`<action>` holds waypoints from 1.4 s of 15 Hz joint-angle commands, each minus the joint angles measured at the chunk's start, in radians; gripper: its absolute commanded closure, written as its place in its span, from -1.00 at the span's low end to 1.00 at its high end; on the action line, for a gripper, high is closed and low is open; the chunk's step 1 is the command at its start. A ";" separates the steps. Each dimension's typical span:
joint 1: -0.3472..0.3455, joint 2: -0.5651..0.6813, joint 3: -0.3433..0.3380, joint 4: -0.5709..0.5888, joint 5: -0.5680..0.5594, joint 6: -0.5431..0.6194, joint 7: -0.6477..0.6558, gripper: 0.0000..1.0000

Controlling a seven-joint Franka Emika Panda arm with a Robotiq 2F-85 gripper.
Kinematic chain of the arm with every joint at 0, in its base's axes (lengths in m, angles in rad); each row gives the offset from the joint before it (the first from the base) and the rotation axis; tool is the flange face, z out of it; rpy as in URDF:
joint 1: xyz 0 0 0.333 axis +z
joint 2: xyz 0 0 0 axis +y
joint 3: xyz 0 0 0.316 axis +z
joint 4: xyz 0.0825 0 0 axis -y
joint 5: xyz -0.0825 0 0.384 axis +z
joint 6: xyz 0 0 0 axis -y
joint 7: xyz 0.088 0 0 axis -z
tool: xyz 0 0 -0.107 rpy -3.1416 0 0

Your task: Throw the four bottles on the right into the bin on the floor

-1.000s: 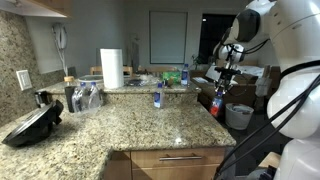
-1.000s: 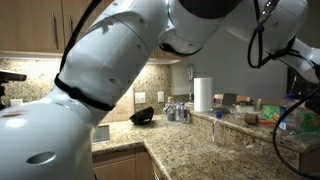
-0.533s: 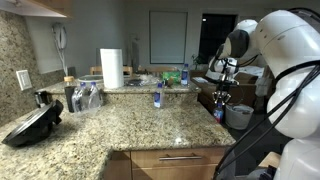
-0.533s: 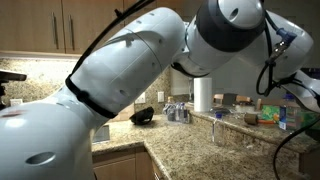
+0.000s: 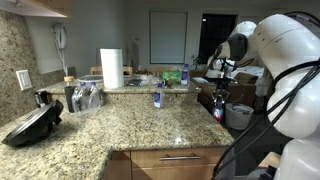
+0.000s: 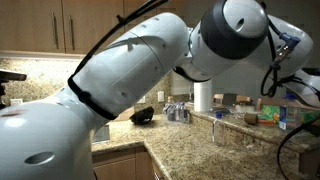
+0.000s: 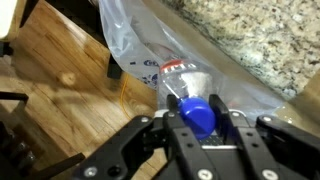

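My gripper [image 7: 200, 118] is shut on the blue cap of a small clear bottle [image 7: 184, 80], which hangs below it over a translucent plastic liner [image 7: 135, 35]. In an exterior view the gripper [image 5: 220, 93] holds this bottle [image 5: 218, 109] off the counter's right end, just left of the pale grey bin [image 5: 239, 117] on the floor. Another small bottle [image 5: 157, 98] with a blue cap stands on the granite counter, and a blue-labelled bottle [image 5: 184, 74] stands on the raised ledge behind it. The gripper is in plain sight in the exterior view where the bottle [image 6: 214, 130] shows small.
A white paper-towel roll [image 5: 111, 68] stands on the ledge, with jars [image 5: 85, 97] and a round black object [image 5: 32, 124] on the counter's left. The granite counter edge [image 7: 250, 30] and a wooden cabinet side [image 7: 300, 95] lie close to the gripper. Wooden floor [image 7: 60, 80] spreads below.
The gripper has sunk a little with the bottle towards the bin. Over the last half second almost nothing has moved.
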 commanded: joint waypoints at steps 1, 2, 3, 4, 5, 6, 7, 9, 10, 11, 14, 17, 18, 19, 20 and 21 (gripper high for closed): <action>-0.010 0.017 0.022 0.035 -0.043 -0.077 -0.010 0.73; -0.011 0.025 0.028 0.042 -0.046 -0.092 -0.013 0.73; -0.016 0.034 0.039 0.047 -0.036 -0.101 -0.018 0.73; -0.020 0.041 0.048 0.052 -0.024 -0.107 -0.019 0.73; -0.024 0.048 0.057 0.052 -0.002 -0.092 -0.010 0.73; -0.029 0.059 0.065 0.059 0.020 -0.076 0.003 0.73; -0.038 0.076 0.072 0.077 0.041 -0.081 0.017 0.73; -0.060 0.107 0.083 0.114 0.072 -0.098 0.032 0.73; -0.071 0.122 0.088 0.131 0.086 -0.103 0.040 0.73; -0.081 0.138 0.093 0.145 0.099 -0.106 0.053 0.73; -0.111 0.180 0.108 0.186 0.119 -0.096 0.085 0.73; -0.134 0.208 0.117 0.222 0.126 -0.067 0.112 0.73; -0.139 0.210 0.119 0.224 0.124 -0.047 0.115 0.73; -0.129 0.206 0.104 0.212 0.131 -0.029 0.105 0.73; -0.127 0.202 0.102 0.205 0.127 -0.009 0.099 0.74; -0.122 0.195 0.099 0.194 0.120 0.008 0.092 0.22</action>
